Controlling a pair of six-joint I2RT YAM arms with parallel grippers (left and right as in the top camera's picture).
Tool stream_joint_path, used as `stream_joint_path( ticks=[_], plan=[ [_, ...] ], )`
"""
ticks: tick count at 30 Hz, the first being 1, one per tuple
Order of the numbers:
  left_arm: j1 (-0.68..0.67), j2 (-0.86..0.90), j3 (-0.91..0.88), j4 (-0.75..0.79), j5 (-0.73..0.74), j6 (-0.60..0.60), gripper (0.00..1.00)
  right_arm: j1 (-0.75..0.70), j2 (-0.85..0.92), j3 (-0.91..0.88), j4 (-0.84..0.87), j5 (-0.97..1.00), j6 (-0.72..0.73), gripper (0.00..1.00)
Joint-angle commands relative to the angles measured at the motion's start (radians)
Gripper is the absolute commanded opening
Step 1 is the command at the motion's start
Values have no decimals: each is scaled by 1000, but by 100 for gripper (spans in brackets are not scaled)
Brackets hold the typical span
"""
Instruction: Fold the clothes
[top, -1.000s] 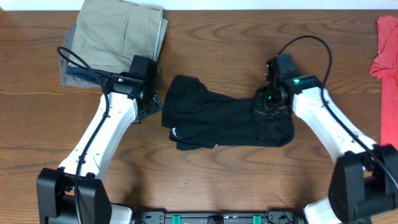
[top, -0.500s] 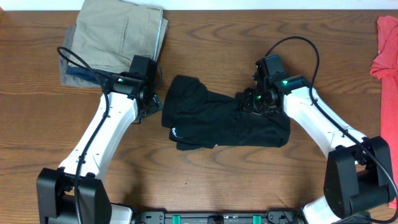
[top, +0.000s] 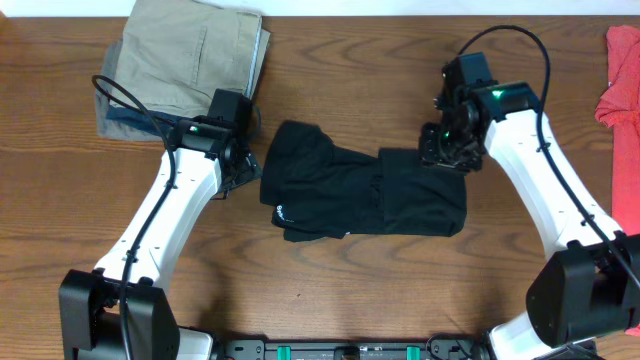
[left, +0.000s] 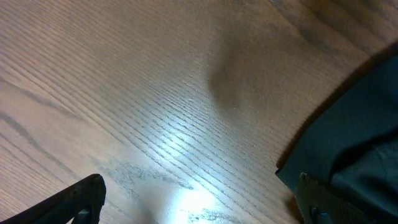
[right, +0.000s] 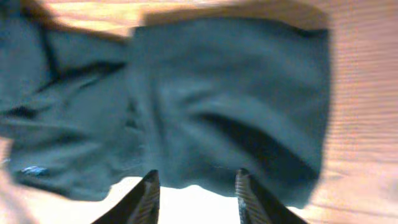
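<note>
Nearest us on the wooden table we see the black shirt lying near the middle, its right part folded over and a small white logo at the left. The left gripper sits just off the shirt's left edge, fingers spread over bare wood. The right gripper hangs above the upper right corner, fingers apart, pinching nothing (that view is blurred). Farther back lie folded khaki garments and a red garment.

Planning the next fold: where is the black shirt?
In the overhead view the black shirt lies mid-frame, between the left claw by its left edge and the right claw over its upper right corner.
</note>
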Motion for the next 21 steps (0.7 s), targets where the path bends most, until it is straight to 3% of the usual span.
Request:
stream_joint_path(
  ticks=[1,4,7,12,15,21],
  plan=[
    [5,10,-2,-3,0,-5,98,-9,14,-64,3,89,-41,28],
    [5,10,-3,-2,0,-5,98,-8,23,-144,46,56,-37,11],
    [5,10,-3,-3,-1,-5,98,-4,24,-226,92,-4,-36,3],
    [5,10,-2,-2,0,-5,98,11,24,-374,208,-39,27,5],
    [5,10,-3,-2,0,-5,98,25,24,-450,255,-92,51,1],
    [5,10,-3,-2,0,-5,98,29,18,-420,224,-96,68,1]
  ],
)
